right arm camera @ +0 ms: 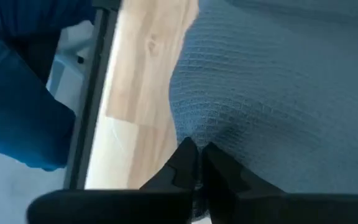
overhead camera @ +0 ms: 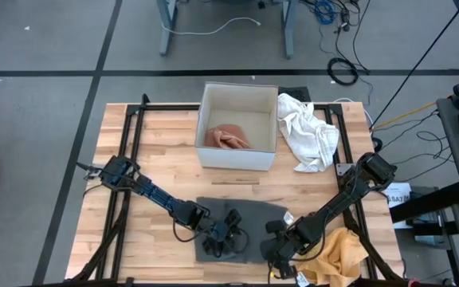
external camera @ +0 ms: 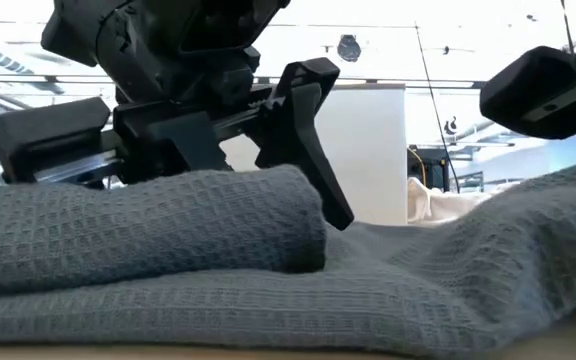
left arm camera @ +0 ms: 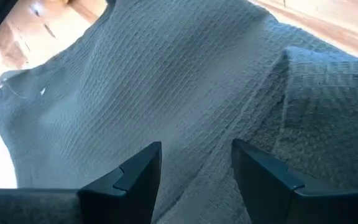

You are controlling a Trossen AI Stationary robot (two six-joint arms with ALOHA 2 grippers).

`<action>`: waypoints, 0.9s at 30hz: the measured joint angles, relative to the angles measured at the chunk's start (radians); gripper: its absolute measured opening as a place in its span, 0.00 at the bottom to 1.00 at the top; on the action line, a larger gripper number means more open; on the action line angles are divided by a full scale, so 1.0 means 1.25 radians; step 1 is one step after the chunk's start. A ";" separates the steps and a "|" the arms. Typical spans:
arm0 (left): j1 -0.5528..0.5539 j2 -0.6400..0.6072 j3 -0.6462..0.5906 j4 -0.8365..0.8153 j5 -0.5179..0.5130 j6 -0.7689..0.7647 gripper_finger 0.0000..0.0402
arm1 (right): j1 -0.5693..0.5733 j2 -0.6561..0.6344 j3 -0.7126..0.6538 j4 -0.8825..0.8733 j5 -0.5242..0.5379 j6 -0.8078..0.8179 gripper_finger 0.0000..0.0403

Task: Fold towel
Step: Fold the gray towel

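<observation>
A grey waffle-weave towel [overhead camera: 241, 214] lies partly folded near the table's near edge. In the low view one part of it forms a rolled fold [external camera: 168, 220] lying on the flat layer. My left gripper [overhead camera: 223, 237] is open, low over the towel's left part. Its fingers stand on either side of a ridge of cloth [left arm camera: 197, 165]. My right gripper [overhead camera: 277, 245] is shut on the towel's right near part, close to the table's near edge [right arm camera: 129, 93]. On that side the cloth rises [external camera: 548, 200] toward the right gripper. My left gripper: whether its fingers [left arm camera: 135, 177] touch the cloth between them I cannot tell. My right gripper pinches the towel's edge [right arm camera: 197, 134] between its two fingers, slanting down from above. The cloth bunches at the fingertips. One layer or several, I cannot tell. The rest of the towel lies on the table.
A white open box [overhead camera: 237, 159] holding a pink cloth [overhead camera: 228, 137] stands at the table's middle far side. A crumpled white cloth [overhead camera: 309, 131] lies to its right. A yellow cloth [overhead camera: 343, 251] sits at the near right corner. Black frame rails [overhead camera: 126, 159] run along the left.
</observation>
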 joint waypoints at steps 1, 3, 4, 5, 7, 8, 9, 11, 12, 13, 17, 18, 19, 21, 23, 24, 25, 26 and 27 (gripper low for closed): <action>-0.001 0.000 0.000 0.000 0.000 0.010 0.50 | 0.002 0.000 0.000 0.004 0.000 0.000 0.06; -0.007 0.000 0.000 0.000 -0.001 0.021 0.50 | 0.006 0.000 0.000 -0.003 0.000 0.002 0.12; -0.010 -0.001 0.000 0.000 -0.008 0.021 0.50 | 0.009 0.000 0.000 -0.011 0.000 0.007 0.15; -0.015 -0.004 0.000 -0.001 -0.019 0.021 0.50 | 0.011 -0.002 0.000 -0.025 -0.001 0.012 0.19; -0.026 -0.018 -0.001 -0.004 -0.059 0.021 0.50 | 0.017 -0.009 0.000 -0.045 -0.003 0.023 0.28; -0.033 -0.024 -0.001 0.003 -0.081 0.025 0.50 | 0.020 -0.014 0.000 -0.048 -0.003 0.030 0.32; -0.040 -0.034 0.000 0.002 -0.103 0.033 0.50 | 0.022 -0.022 0.000 -0.054 -0.007 0.035 0.37; -0.052 -0.049 0.000 -0.002 -0.142 0.045 0.50 | 0.021 -0.038 0.000 -0.057 -0.017 0.038 0.45; -0.057 -0.058 0.000 -0.004 -0.159 0.049 0.50 | 0.022 -0.047 0.000 -0.057 -0.016 0.039 0.48; -0.062 -0.068 0.000 -0.005 -0.171 0.051 0.50 | 0.021 -0.057 0.000 -0.056 -0.015 0.040 0.51; -0.075 -0.102 0.000 -0.014 -0.207 0.008 0.50 | 0.018 -0.086 0.001 -0.058 0.095 0.030 0.57; -0.075 -0.106 0.000 -0.028 -0.208 -0.014 0.50 | 0.016 -0.088 0.001 -0.060 0.128 0.017 0.57; -0.074 -0.109 0.000 -0.048 -0.210 -0.036 0.50 | 0.013 -0.089 0.001 -0.061 0.155 0.002 0.57; -0.073 -0.110 0.000 -0.094 -0.214 -0.087 0.50 | 0.005 -0.088 0.001 -0.065 0.198 -0.032 0.55; -0.073 -0.110 0.000 -0.145 -0.226 -0.142 0.50 | -0.009 -0.082 0.001 -0.065 0.232 -0.069 0.53; -0.073 -0.110 0.000 -0.168 -0.234 -0.171 0.50 | -0.018 -0.078 -0.001 -0.063 0.245 -0.086 0.52; -0.073 -0.110 0.000 -0.191 -0.239 -0.200 0.50 | -0.028 -0.075 -0.004 -0.063 0.258 -0.100 0.51; -0.074 -0.110 0.000 -0.212 -0.243 -0.229 0.50 | -0.040 -0.072 -0.008 -0.062 0.270 -0.112 0.50; -0.074 -0.110 0.000 -0.232 -0.249 -0.259 0.50 | -0.052 -0.070 -0.012 -0.059 0.279 -0.122 0.49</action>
